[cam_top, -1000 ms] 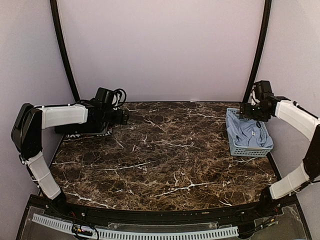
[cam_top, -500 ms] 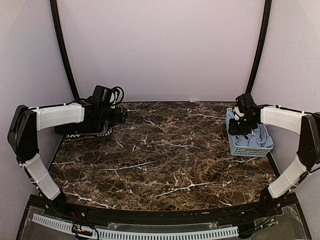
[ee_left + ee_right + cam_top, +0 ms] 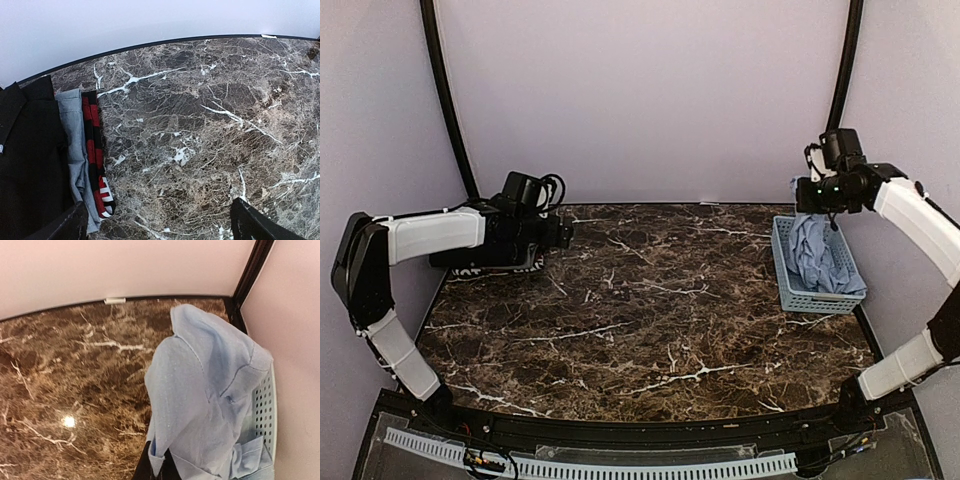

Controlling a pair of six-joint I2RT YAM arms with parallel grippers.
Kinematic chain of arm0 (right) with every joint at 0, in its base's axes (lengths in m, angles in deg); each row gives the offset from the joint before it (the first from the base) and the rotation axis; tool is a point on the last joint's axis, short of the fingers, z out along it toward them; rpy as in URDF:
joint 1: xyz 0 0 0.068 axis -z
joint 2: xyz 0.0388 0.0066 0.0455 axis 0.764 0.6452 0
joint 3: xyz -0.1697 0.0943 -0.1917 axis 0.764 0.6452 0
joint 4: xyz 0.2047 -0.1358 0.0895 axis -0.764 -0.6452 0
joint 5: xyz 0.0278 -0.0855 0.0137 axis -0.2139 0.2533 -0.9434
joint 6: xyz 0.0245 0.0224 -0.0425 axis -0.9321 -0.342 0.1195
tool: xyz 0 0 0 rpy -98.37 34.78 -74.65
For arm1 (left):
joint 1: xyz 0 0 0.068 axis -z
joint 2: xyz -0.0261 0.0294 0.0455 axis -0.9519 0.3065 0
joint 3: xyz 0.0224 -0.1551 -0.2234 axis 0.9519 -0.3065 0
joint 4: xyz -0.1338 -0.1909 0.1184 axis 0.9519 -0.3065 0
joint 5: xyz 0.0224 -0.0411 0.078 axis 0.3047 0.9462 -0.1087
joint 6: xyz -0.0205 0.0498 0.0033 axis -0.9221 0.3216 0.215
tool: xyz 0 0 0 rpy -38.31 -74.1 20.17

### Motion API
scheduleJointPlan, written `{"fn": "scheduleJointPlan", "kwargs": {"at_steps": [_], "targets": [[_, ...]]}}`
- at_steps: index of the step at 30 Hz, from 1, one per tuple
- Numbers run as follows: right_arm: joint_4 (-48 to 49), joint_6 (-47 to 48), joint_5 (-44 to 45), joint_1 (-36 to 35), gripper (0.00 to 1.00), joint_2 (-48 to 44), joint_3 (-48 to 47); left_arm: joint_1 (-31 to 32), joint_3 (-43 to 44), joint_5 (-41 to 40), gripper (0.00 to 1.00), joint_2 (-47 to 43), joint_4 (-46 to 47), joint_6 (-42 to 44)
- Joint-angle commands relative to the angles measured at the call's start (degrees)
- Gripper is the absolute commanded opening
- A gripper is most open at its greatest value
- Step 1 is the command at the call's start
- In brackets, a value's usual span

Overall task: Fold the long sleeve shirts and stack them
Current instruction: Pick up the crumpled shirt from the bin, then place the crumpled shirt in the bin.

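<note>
A light blue long sleeve shirt (image 3: 817, 250) hangs from my right gripper (image 3: 817, 203) down into the basket; the gripper is raised above the basket's far end. In the right wrist view its fingers (image 3: 158, 469) are shut on a fold of that shirt (image 3: 200, 400), which drapes away from them. A black shirt (image 3: 27, 160) lies folded at the table's far left, under my left arm. My left gripper (image 3: 160, 227) hovers open beside it over bare marble, both fingertips (image 3: 250, 221) wide apart with nothing between them. In the top view the left gripper (image 3: 563, 232) sits at the far left.
A pale blue lattice basket (image 3: 817, 302) stands at the table's right edge, close to the right wall (image 3: 290, 340). Beside the black shirt lie a grey-blue folded cloth (image 3: 72, 135) and a red-and-black striped one (image 3: 93, 150). The marble table (image 3: 650, 310) spreads between the arms.
My right gripper dipped into the basket, shut on the light blue shirt and rose, pulling the cloth up. The left arm has hardly moved.
</note>
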State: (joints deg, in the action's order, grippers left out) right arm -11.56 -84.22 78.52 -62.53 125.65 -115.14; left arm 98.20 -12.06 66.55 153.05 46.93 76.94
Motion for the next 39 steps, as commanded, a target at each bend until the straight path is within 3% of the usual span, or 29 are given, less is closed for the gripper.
{"fn": "scheduleJointPlan", "kwargs": {"at_steps": [1, 8, 11, 16, 19, 23, 27, 33, 39], "targets": [[-2.38, 2.59, -1.39, -0.39, 0.0, -3.58, -13.42, 0.24, -1.22, 0.05, 0.98, -4.86, -0.93, -1.76], [3.7, -1.36, -25.19, -5.11, 0.0, -3.75, -26.71, 0.24, -3.91, 3.9, 0.99, -9.69, 3.3, -4.4], [5.98, -3.87, -34.33, -8.9, 0.0, -0.61, -32.28, 0.23, -7.19, 9.53, 0.99, -13.62, 6.74, -4.77], [19.18, -14.44, -56.14, -14.05, 0.0, 4.77, -38.18, 0.24, -13.52, 20.74, 0.99, -19.1, 17.31, -6.24], [27.91, -21.78, -62.72, -16.12, 0.0, 7.6, -38.85, 0.24, -16.08, 24.74, 0.99, -22.82, 22.01, -7.13], [30.46, -24.27, -63.29, -18.09, 0.0, 11.27, -36.69, 0.32, -19.13, 28.92, 0.99, -26.85, 24.82, -7.85], [30.67, -23.82, -58.95, -18.14, 0.01, 13.85, -27.23, 0.32, -21.53, 26.05, 0.99, -29.8, 23.67, -7.19], [21.11, -15.8, -39.26, -16.8, 0.21, 20.94, -14.9, 1.75, -23.43, 23.28, 0.99, -29.82, 17.73, -6.08], [20.43, -10.1, -31.76, -15.1, 0.4, 21.51, -2.65, 9.89, -23.69, 16.77, 0.99, -25.79, 13.32, -4.41]]}}
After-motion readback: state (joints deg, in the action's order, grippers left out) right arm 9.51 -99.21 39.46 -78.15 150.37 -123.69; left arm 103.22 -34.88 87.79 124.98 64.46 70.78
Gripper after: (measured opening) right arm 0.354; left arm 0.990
